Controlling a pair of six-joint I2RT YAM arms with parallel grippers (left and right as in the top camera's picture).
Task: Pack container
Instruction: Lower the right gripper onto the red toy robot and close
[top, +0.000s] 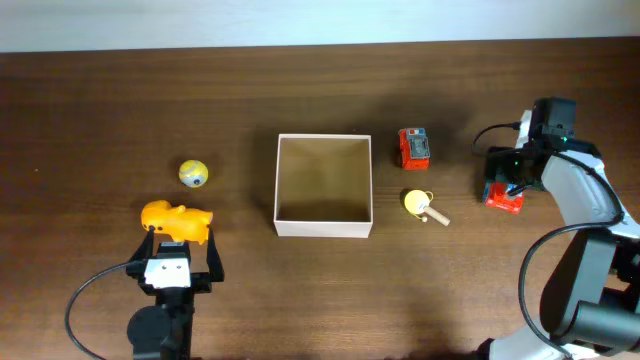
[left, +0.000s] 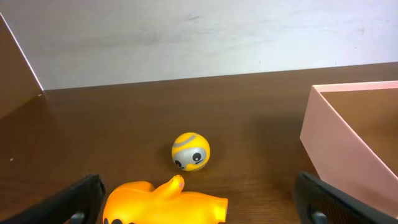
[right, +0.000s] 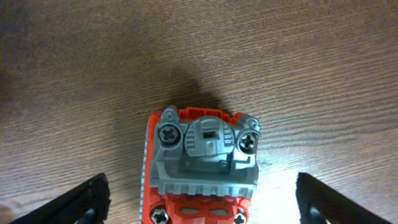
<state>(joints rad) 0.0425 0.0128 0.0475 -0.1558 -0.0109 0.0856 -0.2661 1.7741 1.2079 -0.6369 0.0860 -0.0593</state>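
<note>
Red-and-grey toy (right: 202, 165) close under right hand (right: 202, 202), fingers (right: 81, 199) wide, not touching it. Left hand (left: 199, 199) open just in front of orange toy (left: 165, 205). Container (top: 324, 229) at centre of worktop (top: 100, 120), empty. Thin card walls, likely light and easily dented; pinch one wall's rim.

Overhead: fixed, angled down, far enough to frame the whole table (top: 100, 120). Left wrist: low, near-level, facing the back wall (left: 186, 37); yellow toy (left: 165, 202) close, ball (left: 191, 151) behind it, box (left: 339, 137) corner at right, all three in overhead too. Right wrist: steep down, very close on red toy (right: 202, 155); overhead shows it far right.
</note>
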